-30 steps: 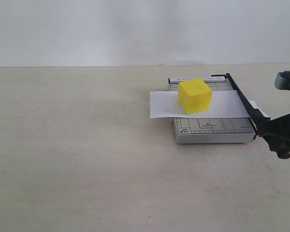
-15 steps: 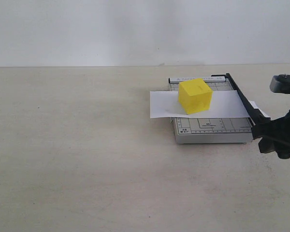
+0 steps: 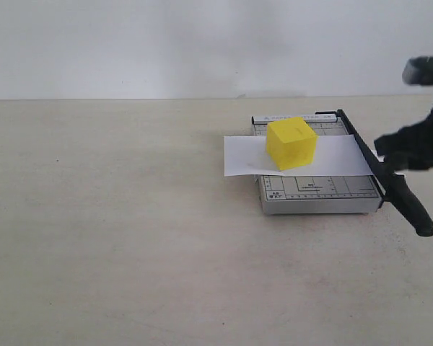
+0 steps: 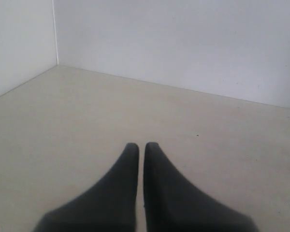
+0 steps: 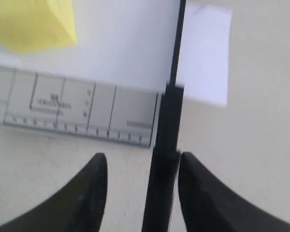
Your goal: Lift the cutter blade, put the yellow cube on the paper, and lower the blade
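Note:
The yellow cube [image 3: 291, 143] [image 5: 34, 24] sits on the white paper [image 3: 245, 155] [image 5: 125, 43], which lies across the grey gridded cutter base [image 3: 317, 191] [image 5: 63, 104]. The cutter blade [image 3: 361, 148] [image 5: 176, 48] lies lowered along the base's right edge, over the paper. Its thick black handle [image 3: 413, 210] [image 5: 164, 169] sticks out past the base's front corner. My right gripper [image 3: 411, 148] [image 5: 142, 155] hovers open above the handle; the handle shows between its fingers, close to one and well apart from the other. My left gripper [image 4: 141, 145] is shut on nothing over bare table, outside the exterior view.
A short end of the paper [image 5: 208, 58] pokes out beyond the blade on the right. The beige table [image 3: 115, 216] meets a white wall [image 3: 202, 43] behind the cutter. The left wrist view shows a wall corner [image 4: 54, 34].
My right gripper has let go of the blade handle and risen up and back from it. The handle now lies in plain view. Cube, paper and base have not moved.

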Available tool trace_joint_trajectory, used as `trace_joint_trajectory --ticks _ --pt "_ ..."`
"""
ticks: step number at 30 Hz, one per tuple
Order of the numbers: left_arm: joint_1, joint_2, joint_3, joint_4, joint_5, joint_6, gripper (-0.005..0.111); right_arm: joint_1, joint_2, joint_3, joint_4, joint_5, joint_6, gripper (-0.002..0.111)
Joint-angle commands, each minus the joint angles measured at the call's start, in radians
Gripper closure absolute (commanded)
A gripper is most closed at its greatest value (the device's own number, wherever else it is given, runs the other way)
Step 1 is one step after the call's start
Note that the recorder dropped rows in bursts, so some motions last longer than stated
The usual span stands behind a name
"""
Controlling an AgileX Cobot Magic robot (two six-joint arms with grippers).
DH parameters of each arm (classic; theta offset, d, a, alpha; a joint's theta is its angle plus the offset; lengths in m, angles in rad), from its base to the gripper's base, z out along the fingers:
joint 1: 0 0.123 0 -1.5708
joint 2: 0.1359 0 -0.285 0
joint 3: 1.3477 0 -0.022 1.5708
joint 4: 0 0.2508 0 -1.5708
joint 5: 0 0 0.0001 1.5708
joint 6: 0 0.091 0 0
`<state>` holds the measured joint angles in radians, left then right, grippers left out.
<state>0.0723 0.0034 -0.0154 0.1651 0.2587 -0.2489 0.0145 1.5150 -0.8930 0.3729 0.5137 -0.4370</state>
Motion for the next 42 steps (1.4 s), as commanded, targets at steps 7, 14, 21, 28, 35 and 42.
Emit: trace_joint_trajectory --ticks 7,14,21,28,35,42 --pt "0.004 -0.003 0.006 -0.008 -0.012 -0.010 0.102 0.005 -0.179 -0.194 -0.070 -0.019 0.120 0.064" --pt "0.004 -0.003 0.006 -0.008 -0.012 -0.010 0.102 0.005 -0.330 -0.188 -0.098 -0.109 0.177 0.064" --pt "0.004 -0.003 0.006 -0.008 -0.012 -0.010 0.102 0.005 -0.533 -0.121 -0.104 -0.247 0.174 0.070" --pt "0.004 -0.003 0.006 -0.008 -0.012 -0.010 0.102 0.005 -0.701 0.028 -0.104 -0.360 0.161 0.108" --pt "0.004 -0.003 0.006 -0.008 -0.012 -0.010 0.102 0.005 -0.895 0.287 -0.100 -0.623 0.182 0.108" --pt "0.004 -0.003 0.006 -0.008 -0.012 -0.010 0.102 0.005 -1.092 0.495 -0.102 -0.624 0.317 0.108"
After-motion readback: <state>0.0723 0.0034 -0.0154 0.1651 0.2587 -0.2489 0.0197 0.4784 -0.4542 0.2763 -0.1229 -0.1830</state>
